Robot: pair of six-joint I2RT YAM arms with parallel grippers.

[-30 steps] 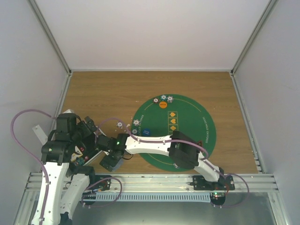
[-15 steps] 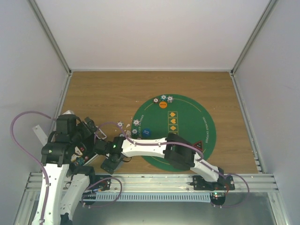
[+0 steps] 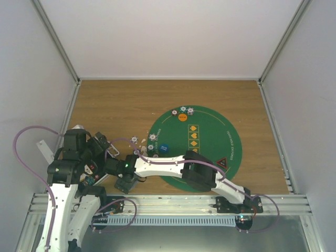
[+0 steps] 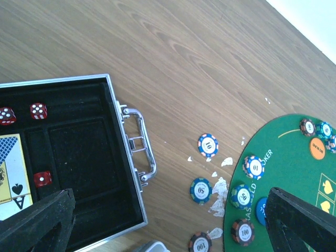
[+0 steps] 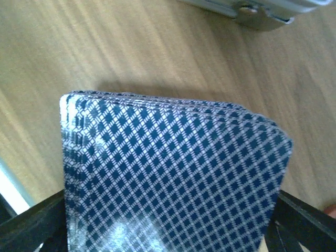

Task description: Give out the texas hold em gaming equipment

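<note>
The right arm (image 3: 163, 164) has shifted a little to the left, its jaws staying almost where they were. Its elbow has slid clear of the red-and-black triangle marker (image 3: 223, 163), far off to the jaws' right, which now lies uncovered on the green mat (image 3: 210, 131).
</note>
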